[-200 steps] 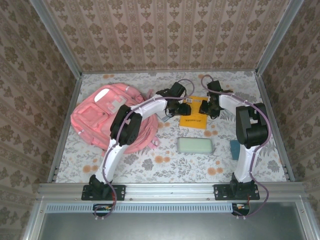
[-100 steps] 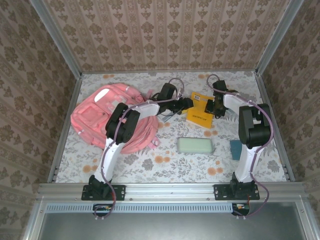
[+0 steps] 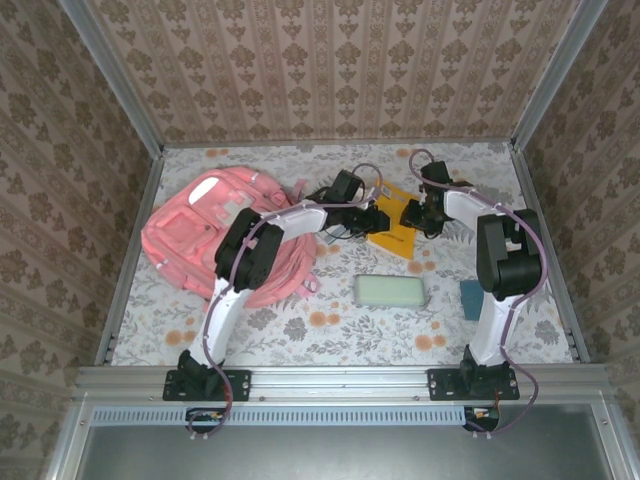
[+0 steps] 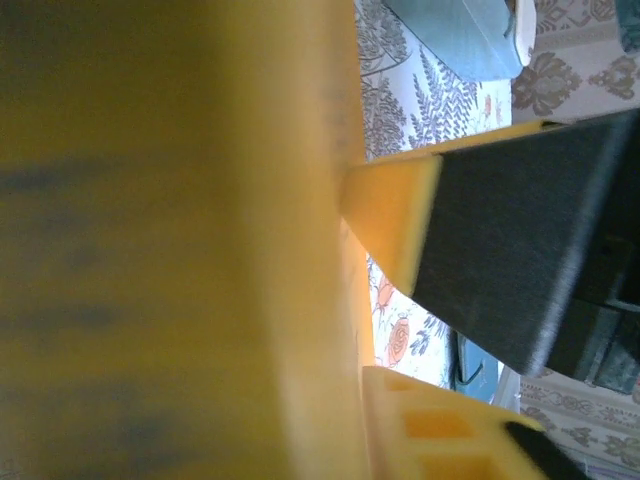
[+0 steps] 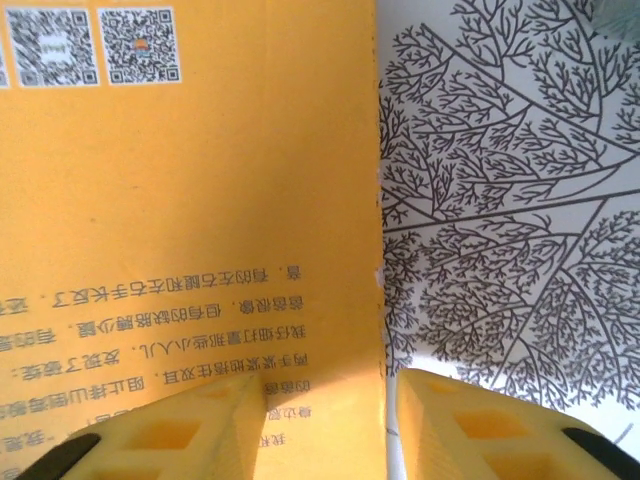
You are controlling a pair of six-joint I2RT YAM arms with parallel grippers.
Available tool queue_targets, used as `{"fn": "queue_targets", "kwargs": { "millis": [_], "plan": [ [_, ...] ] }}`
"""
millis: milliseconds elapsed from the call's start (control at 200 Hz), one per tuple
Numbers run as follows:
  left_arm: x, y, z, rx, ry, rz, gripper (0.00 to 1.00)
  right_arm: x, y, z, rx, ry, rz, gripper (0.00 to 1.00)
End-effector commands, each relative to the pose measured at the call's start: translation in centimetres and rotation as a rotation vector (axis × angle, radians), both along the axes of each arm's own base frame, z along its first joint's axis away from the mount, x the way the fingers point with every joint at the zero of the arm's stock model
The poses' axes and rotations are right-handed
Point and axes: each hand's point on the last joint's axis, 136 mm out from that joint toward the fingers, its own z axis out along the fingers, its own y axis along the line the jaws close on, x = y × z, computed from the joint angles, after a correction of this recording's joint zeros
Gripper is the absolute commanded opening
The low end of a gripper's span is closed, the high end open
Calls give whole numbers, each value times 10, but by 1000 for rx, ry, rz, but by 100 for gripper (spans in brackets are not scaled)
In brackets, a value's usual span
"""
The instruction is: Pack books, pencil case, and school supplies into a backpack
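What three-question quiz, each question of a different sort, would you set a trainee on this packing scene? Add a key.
1. Short answer: on which arm's side of the table does the backpack lie?
2. True or false: the pencil case is inside the backpack.
3. Multiple choice: in the top view, what sits between the left gripper and the right gripper? A) the yellow book B) the pencil case C) the backpack
Key: 1 the left arm's side; 2 false, it lies on the table, apart from the backpack; 3 A.
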Motion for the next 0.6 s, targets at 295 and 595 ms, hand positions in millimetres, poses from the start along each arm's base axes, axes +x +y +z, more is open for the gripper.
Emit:
{"fn": "queue_targets", "kwargs": {
  "millis": [295, 595],
  "plan": [
    [5, 7, 142, -268, -190, -21, 0, -3, 5, 100, 349, -245, -59, 59],
    [-12, 21, 204, -421, -207, -66, 0, -3, 30, 165, 716, -413, 18, 66]
  ]
}}
